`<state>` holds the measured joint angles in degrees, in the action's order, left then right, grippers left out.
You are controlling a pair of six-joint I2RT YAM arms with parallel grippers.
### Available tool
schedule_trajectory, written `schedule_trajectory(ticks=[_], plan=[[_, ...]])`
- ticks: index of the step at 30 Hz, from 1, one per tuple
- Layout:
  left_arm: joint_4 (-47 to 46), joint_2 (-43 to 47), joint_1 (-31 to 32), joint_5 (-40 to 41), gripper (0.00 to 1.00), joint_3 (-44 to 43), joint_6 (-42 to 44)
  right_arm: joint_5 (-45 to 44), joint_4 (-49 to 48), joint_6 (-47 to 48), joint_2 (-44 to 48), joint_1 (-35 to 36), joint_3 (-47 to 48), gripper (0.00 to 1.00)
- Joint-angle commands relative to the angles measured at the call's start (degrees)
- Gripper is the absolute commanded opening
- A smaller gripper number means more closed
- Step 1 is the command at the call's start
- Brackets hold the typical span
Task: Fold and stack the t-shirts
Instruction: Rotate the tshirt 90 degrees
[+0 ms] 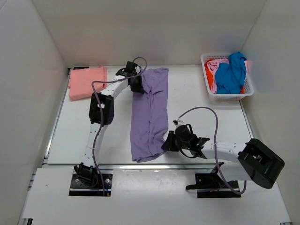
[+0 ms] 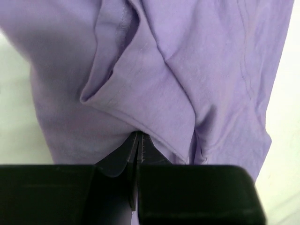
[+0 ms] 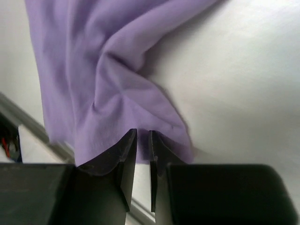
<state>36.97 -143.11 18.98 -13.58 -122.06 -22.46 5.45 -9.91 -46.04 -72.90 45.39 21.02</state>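
Purple shirt (image 1: 150,115) is lying as a long strip mid-frame, my left gripper (image 1: 136,84) pinching its upper end and right gripper (image 1: 166,142) its lower corner; I'm judging the crosswise fold is coming next, once both grippers let go.

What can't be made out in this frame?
Top view: how many t-shirts fill the white plastic lattice basket; bunched, too small.
Right wrist view: whether the right gripper pinches the lavender cloth t-shirt; its fingers cover the hem.
Top view: left gripper fingertips; hidden under its wrist.
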Motion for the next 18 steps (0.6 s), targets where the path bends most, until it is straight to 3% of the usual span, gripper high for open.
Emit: schedule_trajectory(ticks=[1, 6, 12, 16, 18], plan=[[7.22, -7.16, 0.44, 1.81, 0.08, -10.87, 1.98, -0.17, 2.62, -1.24, 0.13, 4.00, -2.47, 0.14], [15.49, -17.63, 0.35, 0.40, 0.08, -31.73, 0.31, -1.94, 6.21, -1.16, 2.93, 5.24, -2.65, 0.17], [14.36, -11.86, -0.43, -0.65, 0.08, -27.72, 0.75, 1.74, 7.63, 3.58, 11.36, 1.03, -1.94, 0.20], [13.57, -4.66, -0.53, -6.08, 0.13, -24.73, -0.56, 14.55, 3.76, 10.16, 15.15, -6.52, -0.90, 0.23], [13.91, -0.80, -0.62, -7.33, 0.19, -22.36, -0.40, 18.00, 7.43, 13.51, 15.60, -9.16, 1.90, 0.27]])
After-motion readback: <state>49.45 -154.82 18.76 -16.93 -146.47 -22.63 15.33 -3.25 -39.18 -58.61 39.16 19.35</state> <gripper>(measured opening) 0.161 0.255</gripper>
